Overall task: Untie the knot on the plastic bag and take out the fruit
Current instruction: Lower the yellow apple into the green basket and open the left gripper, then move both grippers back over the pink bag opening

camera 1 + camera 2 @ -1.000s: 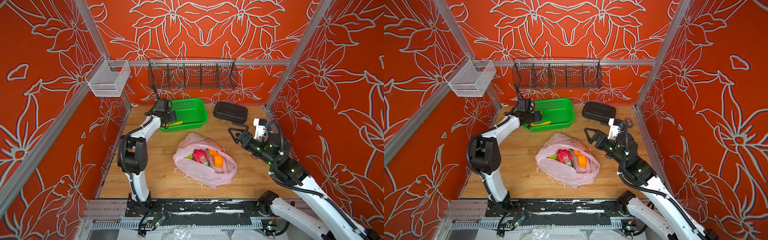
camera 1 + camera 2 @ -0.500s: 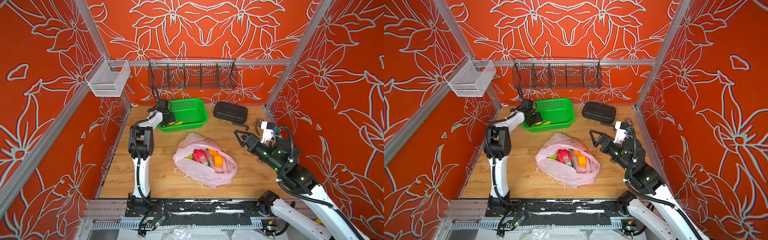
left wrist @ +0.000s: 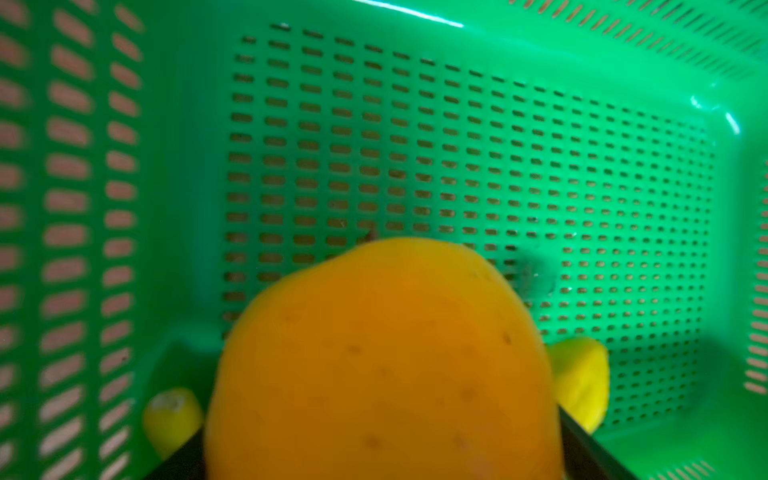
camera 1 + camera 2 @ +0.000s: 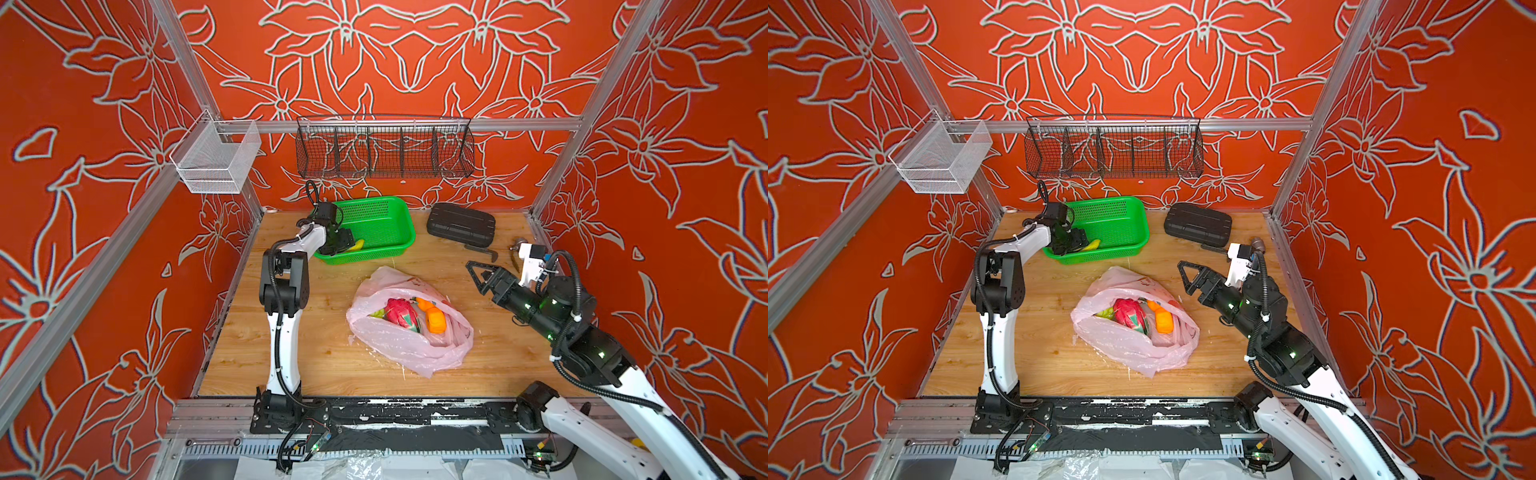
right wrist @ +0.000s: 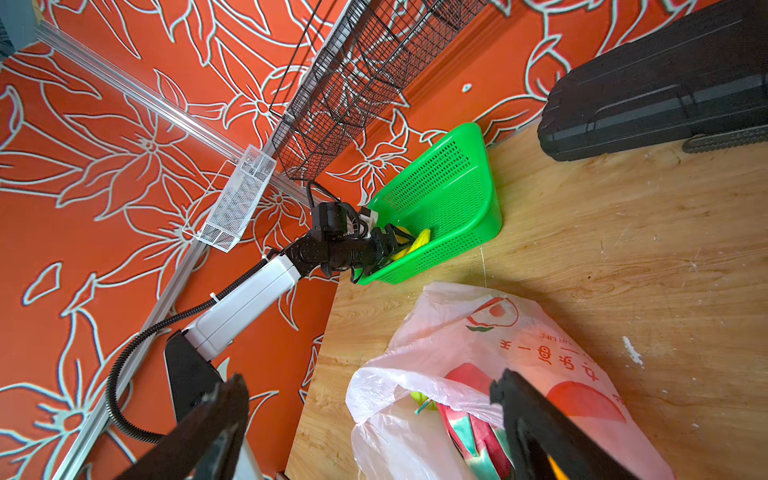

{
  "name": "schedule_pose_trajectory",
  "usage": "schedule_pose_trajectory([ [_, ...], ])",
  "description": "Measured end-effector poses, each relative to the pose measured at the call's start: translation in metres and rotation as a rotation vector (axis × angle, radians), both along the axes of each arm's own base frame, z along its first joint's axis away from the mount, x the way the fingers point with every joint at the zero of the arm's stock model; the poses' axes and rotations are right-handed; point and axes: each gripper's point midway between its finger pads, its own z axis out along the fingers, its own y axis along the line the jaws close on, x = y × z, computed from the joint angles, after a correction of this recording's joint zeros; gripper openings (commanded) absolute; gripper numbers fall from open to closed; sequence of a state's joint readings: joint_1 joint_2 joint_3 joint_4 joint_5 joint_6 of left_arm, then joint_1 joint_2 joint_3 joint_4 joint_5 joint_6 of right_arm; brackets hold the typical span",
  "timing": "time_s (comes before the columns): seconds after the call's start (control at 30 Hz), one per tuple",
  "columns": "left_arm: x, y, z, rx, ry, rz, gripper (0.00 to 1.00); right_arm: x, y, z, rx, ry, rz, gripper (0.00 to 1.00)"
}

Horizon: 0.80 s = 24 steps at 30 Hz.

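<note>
Mid-table, pink plastic bag [image 4: 409, 336] untied, gaping on dragon fruit [image 4: 399, 312] and oranges [image 4: 435, 322]; red Chinese characters [image 5: 552, 359] outside. Right gripper [image 4: 478, 277] spread wide beside it. Left gripper [image 4: 347, 243] in green basket [image 4: 374, 254] around yellow fruit [image 3: 386, 365]; clamped or loose, cannot tell.

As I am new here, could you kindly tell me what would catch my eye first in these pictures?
The pale-pink plastic bag lies open at the centre, a pink-red dragon fruit and an orange fruit showing in its mouth. At the back left, the left end effector reaches into the green basket with a yellow-orange fruit between its fingers. The right end effector hangs open, right of the bag.
</note>
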State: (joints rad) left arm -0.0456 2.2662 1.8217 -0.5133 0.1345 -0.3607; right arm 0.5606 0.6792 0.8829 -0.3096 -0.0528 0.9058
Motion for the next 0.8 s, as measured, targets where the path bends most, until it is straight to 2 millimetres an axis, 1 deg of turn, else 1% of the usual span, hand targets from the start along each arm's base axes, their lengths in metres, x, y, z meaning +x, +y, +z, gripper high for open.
schedule_pose_trajectory([
  [0.07, -0.004, 0.0, 0.005, -0.003, -0.006, 0.001, 0.99, 0.001, 0.002, -0.002, -0.003, 0.007, 0.008, 0.94],
  [0.1, -0.006, 0.0, 0.008, -0.004, -0.012, 0.002, 0.99, 0.002, 0.003, -0.003, -0.005, 0.012, 0.012, 0.94],
  [0.2, -0.013, 0.0, 0.028, -0.006, -0.044, 0.004, 1.0, 0.004, 0.007, -0.008, -0.016, 0.028, 0.021, 0.94],
  [0.33, -0.025, 0.0, 0.066, -0.022, -0.122, 0.012, 1.0, 0.003, 0.011, -0.01, -0.023, 0.031, 0.044, 0.94],
  [0.5, -0.051, -0.006, 0.122, -0.078, -0.241, 0.01, 1.0, 0.005, 0.018, -0.013, -0.051, 0.033, 0.081, 0.9],
  [0.6, -0.073, -0.013, 0.159, -0.122, -0.322, -0.002, 0.99, 0.007, 0.027, -0.018, -0.076, 0.045, 0.125, 0.86],
  [0.67, -0.094, -0.022, 0.186, -0.152, -0.382, -0.025, 0.99, 0.007, 0.035, -0.026, -0.099, 0.058, 0.165, 0.84],
  [0.73, -0.114, -0.035, 0.212, -0.179, -0.445, -0.068, 0.99, 0.006, 0.045, -0.033, -0.122, 0.072, 0.208, 0.83],
  [0.8, -0.14, -0.057, 0.239, -0.199, -0.513, -0.144, 1.0, 0.004, 0.054, -0.042, -0.152, 0.084, 0.25, 0.81],
])
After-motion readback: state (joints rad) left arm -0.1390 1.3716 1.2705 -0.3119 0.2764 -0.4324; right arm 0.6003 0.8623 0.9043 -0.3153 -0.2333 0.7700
